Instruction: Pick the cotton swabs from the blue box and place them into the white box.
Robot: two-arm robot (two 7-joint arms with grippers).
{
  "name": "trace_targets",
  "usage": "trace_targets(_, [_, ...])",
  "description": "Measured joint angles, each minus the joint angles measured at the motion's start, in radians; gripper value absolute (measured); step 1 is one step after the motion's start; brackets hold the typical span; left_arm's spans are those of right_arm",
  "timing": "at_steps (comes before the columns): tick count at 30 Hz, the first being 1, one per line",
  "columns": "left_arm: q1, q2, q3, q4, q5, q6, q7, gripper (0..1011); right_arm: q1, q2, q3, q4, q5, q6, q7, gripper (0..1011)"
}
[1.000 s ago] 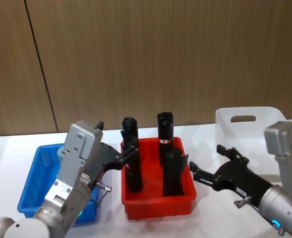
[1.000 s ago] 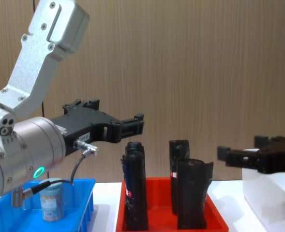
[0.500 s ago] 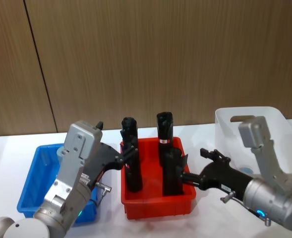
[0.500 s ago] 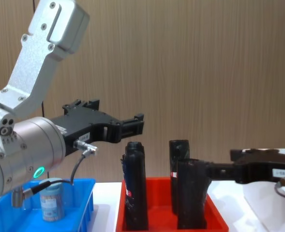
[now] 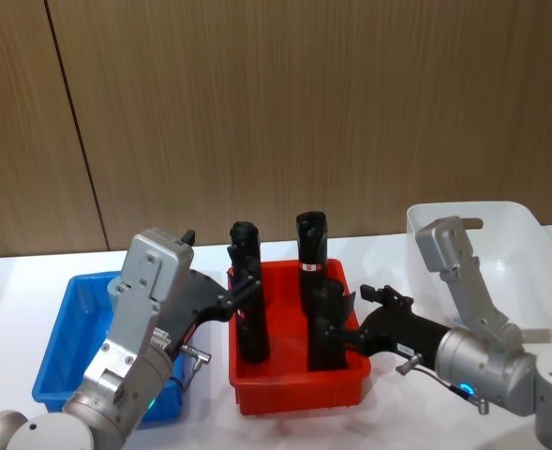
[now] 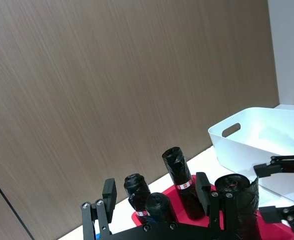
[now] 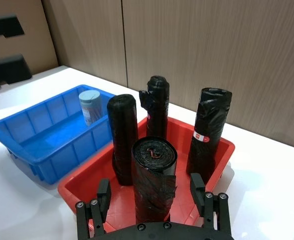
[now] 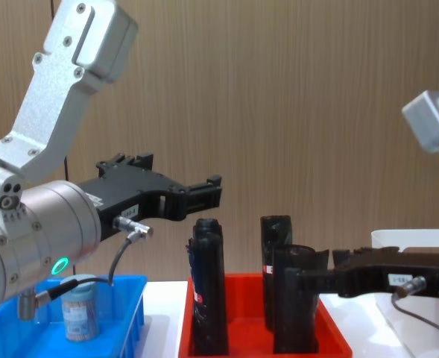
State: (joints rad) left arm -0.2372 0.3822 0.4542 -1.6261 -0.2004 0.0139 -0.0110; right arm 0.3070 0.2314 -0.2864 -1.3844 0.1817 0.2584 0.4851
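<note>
Head view: right gripper (image 5: 336, 330) has swung in from beside the white box (image 5: 519, 225) to the red tray (image 5: 299, 389), its fingers spread wide around the nearest black roll (image 5: 327, 328); a second ago it hung well clear, on the white-box side of the tray. That heads toward the blue box (image 5: 65, 328), though the rolls stand in its path. Left gripper (image 5: 243, 291) unmoved, raised between blue box and tray, at the far-left roll. Left wrist view: left fingers (image 6: 109, 192) stand wide apart, nothing between them; rolls and white box (image 6: 246, 140) beyond. Right wrist view: right fingers (image 7: 103, 192) wide open, flanking the nearest roll (image 7: 154, 177) without visibly touching it; one tub of cotton swabs (image 7: 90, 105) stands upright in the blue box (image 7: 37, 135), at the end next to the tray. Chest view: the tub (image 8: 79, 306) sits in the blue box (image 8: 92, 328) below the left arm; right gripper (image 8: 308, 280) level with the roll top (image 8: 297, 257), contact hard to judge. Earlier it was short of the tray. No swabs moved yet.
</note>
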Motion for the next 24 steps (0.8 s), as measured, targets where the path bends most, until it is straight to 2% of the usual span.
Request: trace_targets(24, [0.0, 0.0, 0.0, 0.0, 0.0, 0.0, 0.0, 1004, 0.127, -0.067, -0.033, 0.21, -0.062, -0.048, 0.014, 1002])
